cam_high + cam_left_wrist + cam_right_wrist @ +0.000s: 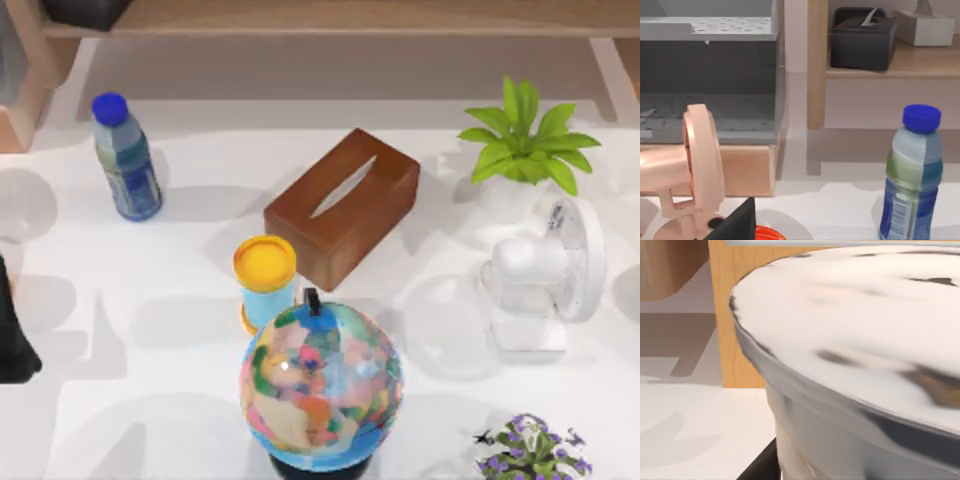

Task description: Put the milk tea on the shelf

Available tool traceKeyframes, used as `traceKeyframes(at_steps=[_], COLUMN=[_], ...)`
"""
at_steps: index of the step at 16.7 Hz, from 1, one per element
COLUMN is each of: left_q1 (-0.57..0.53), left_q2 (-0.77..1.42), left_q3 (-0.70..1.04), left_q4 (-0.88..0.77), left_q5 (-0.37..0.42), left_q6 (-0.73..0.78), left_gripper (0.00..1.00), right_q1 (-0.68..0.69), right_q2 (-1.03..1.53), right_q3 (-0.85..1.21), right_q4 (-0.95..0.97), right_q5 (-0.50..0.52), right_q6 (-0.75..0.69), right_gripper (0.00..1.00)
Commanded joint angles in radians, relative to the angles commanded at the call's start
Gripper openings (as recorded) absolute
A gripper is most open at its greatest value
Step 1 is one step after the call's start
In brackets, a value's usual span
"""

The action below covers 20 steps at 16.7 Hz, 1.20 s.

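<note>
Milk tea = the cup with yellow lid and pale-blue body (265, 282). It stands upright mid-table, just behind the multicoloured globe on a dark base (320, 385) and just beside the near corner of the dark-brown wooden tissue box (343, 205). Nothing is holding it.

The target is the long light-brown wooden shelf board (350, 17) along the far edge. It sits raised above the table, so my read is the cup needs a lift and then a reach across.

The left gripper (12, 345) is the dark mass at the table's left edge, well apart from the cup. Can't tell whether it's open or shut. Its wrist camera looks towards the shelf, past a pink desk fan (695, 165) and the clear bottle with blue cap and blue label (912, 175). A black tissue box (862, 42) already sits on the board.

The right wrist camera is pressed up near a large white round body with a grey rim (850, 340), with a wooden upright (730, 325) behind it. I can't identify that body, and the right gripper's state can't be told either.

Judgement: the task is not started. The cup is boxed in, with the globe in front and the tissue box beside it. That's probably why a side grasp from the open left flank looks cleanest. The bottle stands on the left between the table edge and the shelf, so the carry path has to clear it. The risk is clipping the globe or the bottle on lift-out.
</note>
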Motion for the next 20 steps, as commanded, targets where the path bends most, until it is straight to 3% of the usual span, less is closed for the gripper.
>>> traceKeyframes(at_steps=[14, 20], left_q1=[0.000, 0.000], left_q2=[0.000, 0.000], left_q3=[0.000, 0.000], left_q4=[0.000, 0.000], left_q5=[0.000, 0.000], left_q6=[0.000, 0.000], left_gripper=[1.00, 1.00], right_q1=[0.007, 0.222], right_q2=[-0.066, -0.185], right_q3=[0.008, 0.123], right_q4=[-0.051, -0.151], right_q5=[0.002, 0.104], right_q6=[0.003, 0.022], right_gripper=[0.00, 0.00])
